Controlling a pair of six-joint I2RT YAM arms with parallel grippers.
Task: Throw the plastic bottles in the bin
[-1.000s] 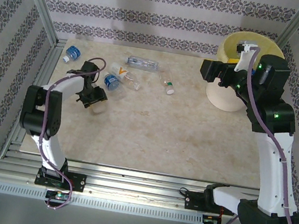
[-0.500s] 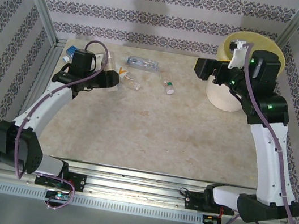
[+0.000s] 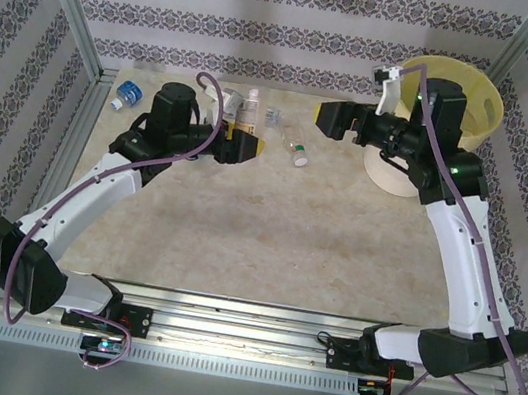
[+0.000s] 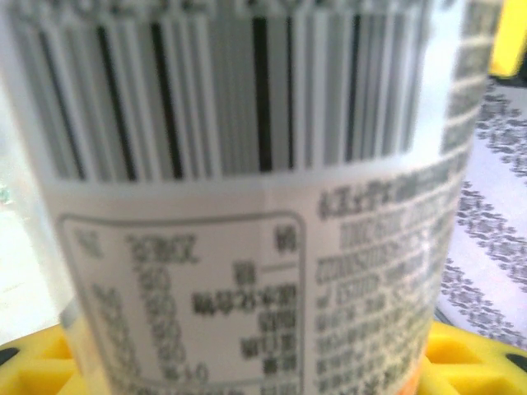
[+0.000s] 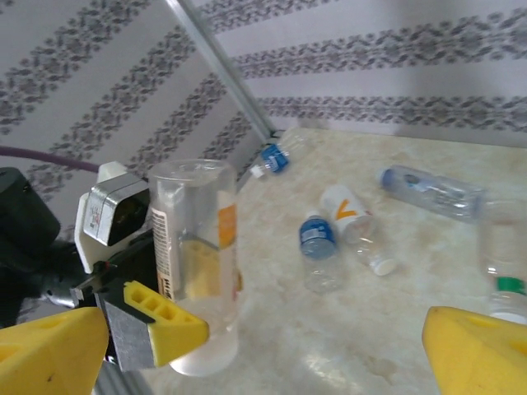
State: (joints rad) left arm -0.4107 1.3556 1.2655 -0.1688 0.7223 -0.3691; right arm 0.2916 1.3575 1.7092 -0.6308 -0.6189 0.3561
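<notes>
Room: striped, patterned wallpaper (image 3: 302, 32) on three sides, with aluminium posts (image 3: 68, 3) rising at the far corners.
Bench: pale marbled top (image 3: 269, 229), bare over its near half. The loose bottles lie along the far edge.
Bin: the pale-yellow bin (image 3: 479, 97) stands at the far right corner.
Left claw: the left claw (image 3: 238, 139) is clenched on the held bottle (image 3: 252, 106), raised near the middle of the far edge.
Right claw: the right claw (image 5: 268, 350) is spread wide with nothing between its pads. It hangs just left of the bin.
From above: a blue-label bottle (image 3: 127, 94) lies in the far left corner, and a green-capped bottle (image 3: 297, 150) lies between the two claws.
From the right wrist: the held bottle stands upright, clear, with an orange and white label. Behind it lie a blue-label bottle (image 5: 317, 247), an orange-marked bottle (image 5: 350, 214) and a long clear bottle (image 5: 432, 191).
From the left wrist: the barcode and fine print are pressed close and blurred, with the yellow pads (image 4: 33, 366) at the bottom corners.
Change: a second ago the left arm was reaching down near the left edge. It now reaches out to the far edge. The right claw has swung left, away from the bin.
</notes>
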